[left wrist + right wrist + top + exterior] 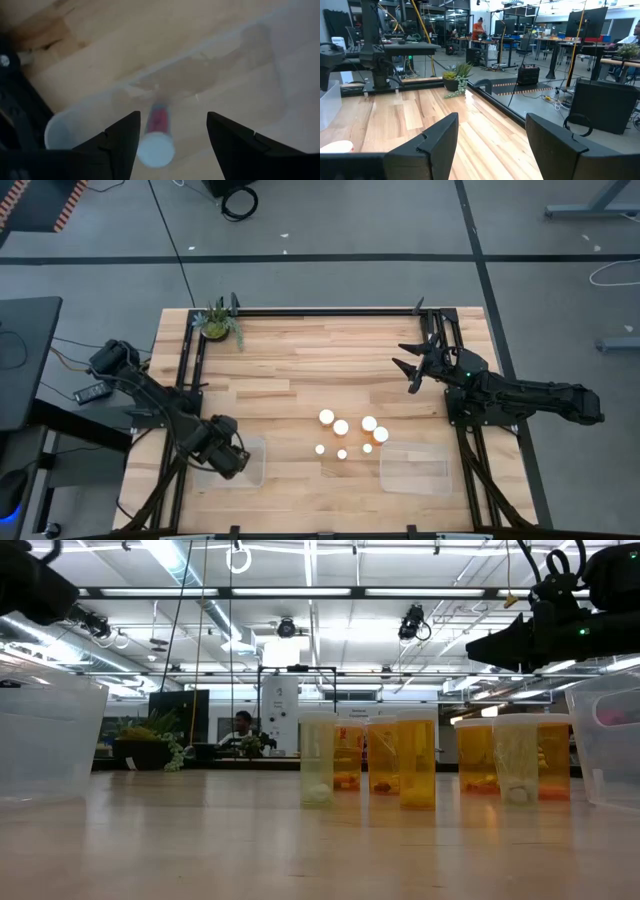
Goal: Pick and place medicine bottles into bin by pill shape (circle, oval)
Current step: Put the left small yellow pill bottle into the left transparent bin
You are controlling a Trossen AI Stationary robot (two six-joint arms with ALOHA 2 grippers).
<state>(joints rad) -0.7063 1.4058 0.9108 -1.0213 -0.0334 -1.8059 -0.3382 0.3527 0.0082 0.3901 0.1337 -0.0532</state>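
Observation:
Several medicine bottles with white caps stand in a cluster at the table's middle near part. In the low view they show as amber and clear bottles. One bottle with red pills stands upright inside the clear left bin. My left gripper hangs open above it, pointing down, with the bottle well below the fingers. My left gripper is over that bin. My right gripper waits open at the table's right far part, with nothing between its fingers.
A second clear bin stands near the front right. A small potted plant sits at the far left corner. Black frame rails run along the table's far, left and right sides. Bare wood lies between the bottles and the far rail.

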